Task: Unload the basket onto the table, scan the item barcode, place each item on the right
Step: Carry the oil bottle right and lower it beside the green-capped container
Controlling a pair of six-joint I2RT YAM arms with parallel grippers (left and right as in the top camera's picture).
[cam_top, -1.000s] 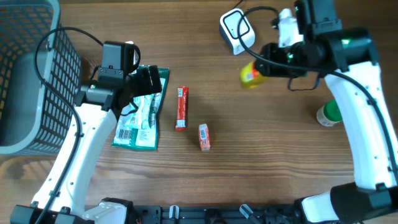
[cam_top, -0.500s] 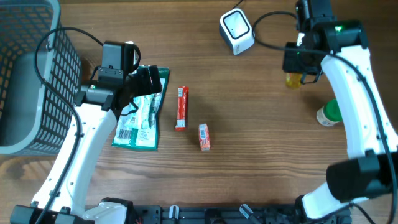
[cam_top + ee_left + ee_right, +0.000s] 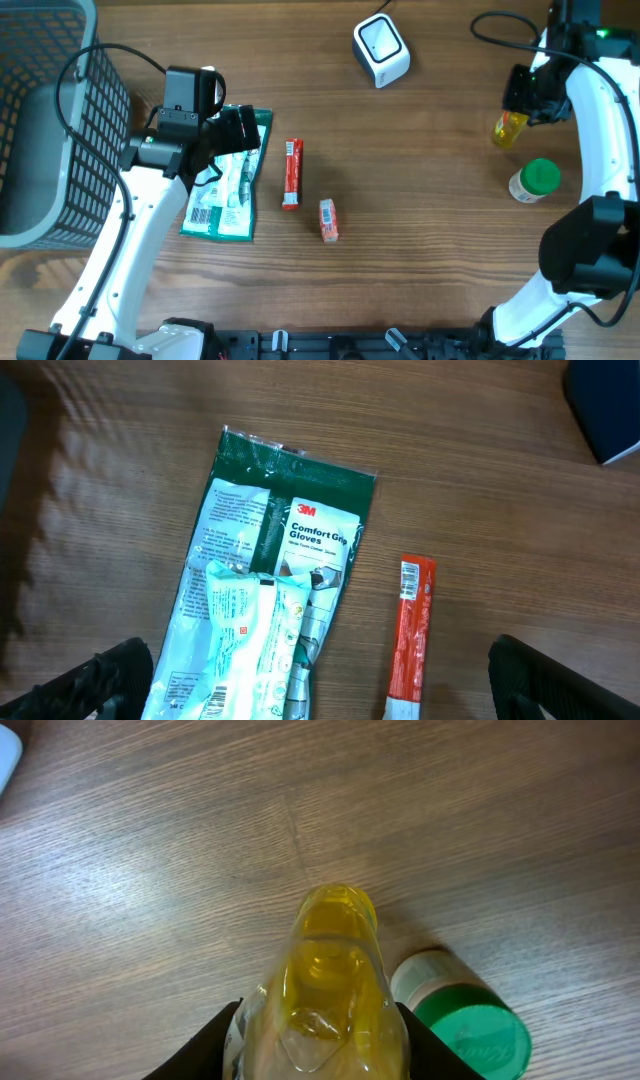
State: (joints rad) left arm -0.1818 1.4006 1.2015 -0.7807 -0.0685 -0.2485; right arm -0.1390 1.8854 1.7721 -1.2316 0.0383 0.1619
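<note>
Clamping the yellow bottle (image 3: 508, 128) in my right hand (image 3: 519, 104) by the table's (image 3: 430, 260) right edge, near a green-capped jar (image 3: 535, 181), I hold my left hand (image 3: 322, 695) wide apart above the glove packet (image 3: 290, 550).

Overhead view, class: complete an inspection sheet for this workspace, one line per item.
Surface: wooden table, no spills seen.
Job's things: white scanner at the top; yellow bottle far to its right.
Clutter: gloves pack, red stick, small orange pack, green-capped jar.
Grippers: left gripper open above the gloves pack; right gripper shut on the yellow bottle.
Cables: black cable looping over the basket; second cable by the right arm.
Surroundings: grey basket at left.
</note>
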